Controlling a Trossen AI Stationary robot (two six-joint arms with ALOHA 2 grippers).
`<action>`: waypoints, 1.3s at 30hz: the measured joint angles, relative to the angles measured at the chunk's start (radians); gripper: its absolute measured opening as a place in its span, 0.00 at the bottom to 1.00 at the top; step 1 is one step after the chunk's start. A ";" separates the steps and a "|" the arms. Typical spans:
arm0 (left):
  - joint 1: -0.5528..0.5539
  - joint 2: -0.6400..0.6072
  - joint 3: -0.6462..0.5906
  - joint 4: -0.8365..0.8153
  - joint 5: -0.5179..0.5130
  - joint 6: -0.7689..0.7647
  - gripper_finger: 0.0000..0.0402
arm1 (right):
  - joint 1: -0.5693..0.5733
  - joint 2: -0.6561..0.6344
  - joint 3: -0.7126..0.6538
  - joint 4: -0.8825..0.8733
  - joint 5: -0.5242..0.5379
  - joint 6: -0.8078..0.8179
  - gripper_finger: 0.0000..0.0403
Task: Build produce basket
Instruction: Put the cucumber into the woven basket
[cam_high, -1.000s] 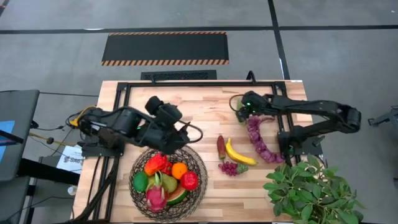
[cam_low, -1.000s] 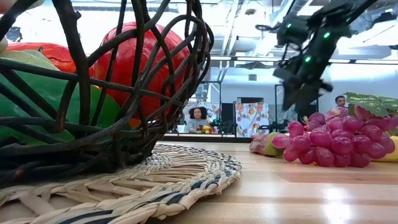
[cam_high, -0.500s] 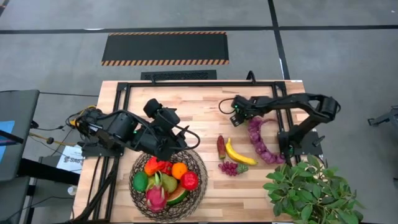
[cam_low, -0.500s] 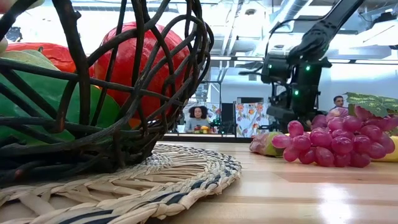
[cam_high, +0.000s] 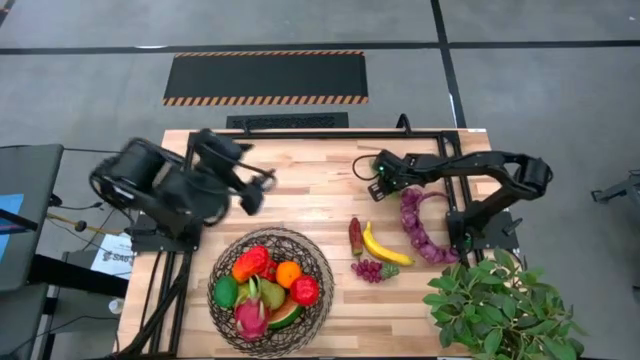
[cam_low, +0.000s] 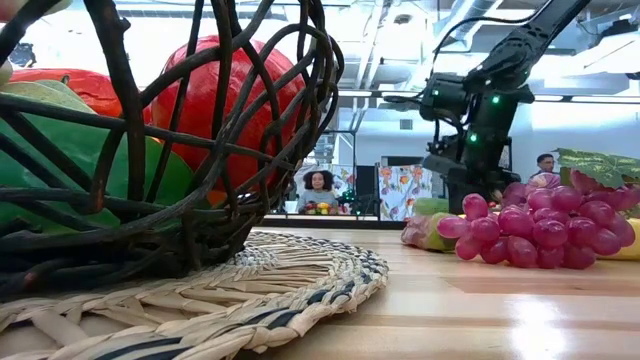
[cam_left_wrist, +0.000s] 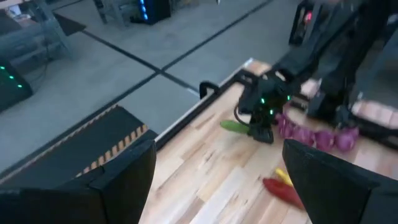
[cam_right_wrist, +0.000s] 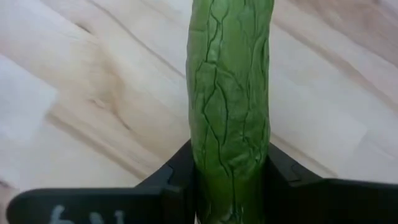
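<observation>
The basket (cam_high: 270, 281), dark woven wire, sits at the table's near left and holds several toy fruits, among them a red apple (cam_low: 225, 95). A green cucumber (cam_right_wrist: 230, 81) lies flat on the bare wood near the table's far right, and my right gripper (cam_high: 381, 186) is shut on it. A banana (cam_high: 386, 247), a red pepper (cam_high: 355, 236), a small grape bunch (cam_high: 367, 270) and a long purple grape string (cam_high: 415, 226) lie on the table between the basket and the right arm. My left gripper (cam_left_wrist: 224, 186) is open and holds nothing, raised over the table's far left. My right gripper pinches the cucumber's two long sides (cam_right_wrist: 230, 149) between its two fingers (cam_right_wrist: 177, 171). The fingers come from above and lie across it. The cucumber's length runs on past the fingers along the wood; its other end is hidden under the gripper.
A leafy green plant (cam_high: 503, 308) fills the near right corner. A round woven mat (cam_low: 300, 285) lies under the basket. A black frame rail (cam_high: 300, 133) runs along the far edge. Bare wood lies between the left gripper and the cucumber.
My left arm has pulled back from over the basket, up and toward the table's far left edge. My right gripper has moved a little toward the table's left edge and come down onto the cucumber.
</observation>
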 joint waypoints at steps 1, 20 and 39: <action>0.000 -0.027 -0.009 0.000 -0.006 -0.010 0.83 | 0.001 -0.009 0.000 0.006 -0.005 0.000 0.29; 0.021 -0.532 -1.028 0.544 0.061 -0.282 0.83 | 0.147 -0.172 0.000 0.468 -0.313 0.031 0.38; 0.347 -0.609 -1.672 1.958 0.621 0.147 0.83 | 0.406 -0.226 0.022 0.924 -0.376 -0.005 0.40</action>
